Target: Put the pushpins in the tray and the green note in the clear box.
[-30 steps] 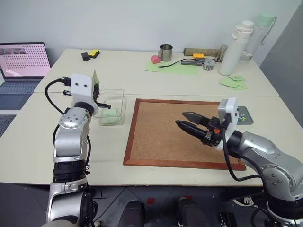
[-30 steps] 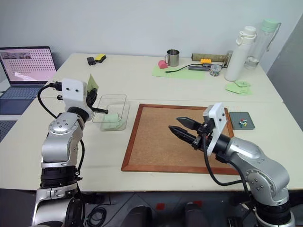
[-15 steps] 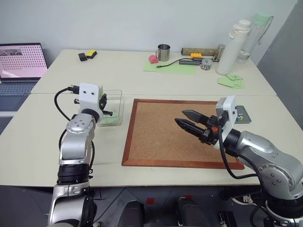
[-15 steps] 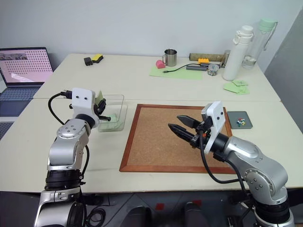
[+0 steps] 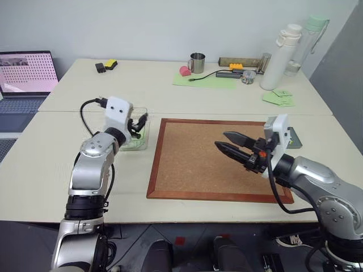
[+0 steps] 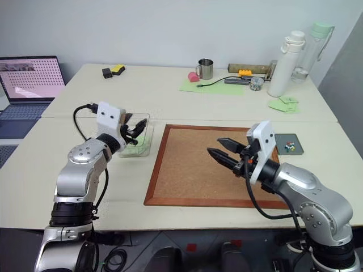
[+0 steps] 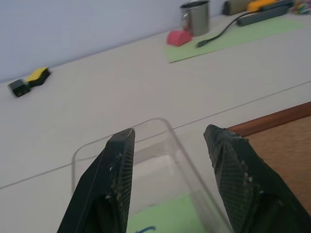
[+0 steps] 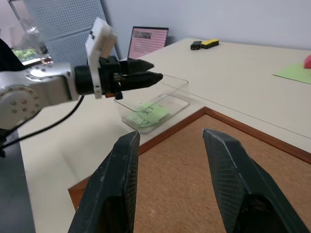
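Your left gripper (image 7: 167, 179) is open, empty, over the clear box (image 8: 181, 87); right wrist view shows the green note (image 8: 151, 114) lying inside. Right gripper (image 6: 220, 154) open above corkboard (image 6: 187, 170). Pushpins (image 6: 290, 146) in tray (image 6: 298, 148), 3 o'clock.

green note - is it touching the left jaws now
Apart. The right wrist view shows the green note lying flat in the clear box, the left gripper open above it.
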### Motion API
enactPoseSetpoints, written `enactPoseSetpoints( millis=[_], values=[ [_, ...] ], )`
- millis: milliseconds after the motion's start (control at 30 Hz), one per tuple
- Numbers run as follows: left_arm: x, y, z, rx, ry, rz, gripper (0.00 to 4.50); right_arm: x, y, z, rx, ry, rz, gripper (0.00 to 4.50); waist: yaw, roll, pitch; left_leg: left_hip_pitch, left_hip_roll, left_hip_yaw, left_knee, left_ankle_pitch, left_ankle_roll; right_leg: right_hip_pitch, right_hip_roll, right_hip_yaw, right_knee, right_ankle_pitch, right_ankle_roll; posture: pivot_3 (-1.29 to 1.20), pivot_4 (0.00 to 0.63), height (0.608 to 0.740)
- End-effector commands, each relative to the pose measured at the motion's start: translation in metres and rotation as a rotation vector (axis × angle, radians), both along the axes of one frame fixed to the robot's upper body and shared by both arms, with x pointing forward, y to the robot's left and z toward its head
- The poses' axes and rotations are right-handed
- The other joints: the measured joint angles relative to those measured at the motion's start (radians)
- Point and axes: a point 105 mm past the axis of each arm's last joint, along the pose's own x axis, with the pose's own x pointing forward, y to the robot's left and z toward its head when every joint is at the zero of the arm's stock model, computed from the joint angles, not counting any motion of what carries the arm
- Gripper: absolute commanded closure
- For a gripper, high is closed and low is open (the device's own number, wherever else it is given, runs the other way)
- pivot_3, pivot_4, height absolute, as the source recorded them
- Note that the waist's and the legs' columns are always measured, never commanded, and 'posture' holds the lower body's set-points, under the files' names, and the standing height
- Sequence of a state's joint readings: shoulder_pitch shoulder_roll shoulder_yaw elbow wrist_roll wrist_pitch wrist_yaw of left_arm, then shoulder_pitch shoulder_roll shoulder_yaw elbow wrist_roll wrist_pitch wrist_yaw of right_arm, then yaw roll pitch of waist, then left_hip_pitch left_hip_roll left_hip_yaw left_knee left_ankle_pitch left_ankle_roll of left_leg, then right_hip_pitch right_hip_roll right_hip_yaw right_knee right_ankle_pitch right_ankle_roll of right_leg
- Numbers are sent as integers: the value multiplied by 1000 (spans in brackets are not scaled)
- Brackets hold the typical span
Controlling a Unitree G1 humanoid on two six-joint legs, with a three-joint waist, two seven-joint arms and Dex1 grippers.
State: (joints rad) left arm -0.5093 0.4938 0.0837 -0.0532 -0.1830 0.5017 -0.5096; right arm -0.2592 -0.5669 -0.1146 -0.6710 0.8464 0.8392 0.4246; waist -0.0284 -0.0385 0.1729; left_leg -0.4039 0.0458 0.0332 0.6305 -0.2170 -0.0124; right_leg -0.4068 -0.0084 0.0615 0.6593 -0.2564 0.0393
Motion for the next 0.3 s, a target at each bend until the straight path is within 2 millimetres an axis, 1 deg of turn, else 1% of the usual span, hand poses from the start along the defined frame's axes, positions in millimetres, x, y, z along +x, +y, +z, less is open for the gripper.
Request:
enactPoseSetpoints(
  millis=[33,100,167,233,300],
  values=[
    [-34,-40,11,45,74,-366,2067,-1,-26,2,-74,-11,-30,2402,-1,0,0,0,0,0,0,0,0,0,0,0,0,0,0,0,150,740],
    [-48,-42,2,89,140,-461,2067,2,-41,-5,-131,5,-64,2402,-1,0,0,0,0,1,0,0,0,0,0,1,-1,0,1,0,150,740],
    [-59,-41,-9,117,202,-518,2067,2,-52,-10,-152,27,-86,2402,-4,0,0,1,0,1,-1,0,0,0,0,1,-1,-1,1,0,150,740],
    [-66,-40,-17,143,232,-548,2067,2,-58,-14,-162,41,-97,2402,-6,0,0,1,0,1,-1,0,0,0,1,1,-1,-2,1,0,150,740],
    [-69,-40,-20,149,233,-560,2067,1,-61,-17,-165,48,-102,2402,-6,0,0,2,0,0,-1,0,0,0,2,1,0,-3,1,0,150,740]
  ],
)
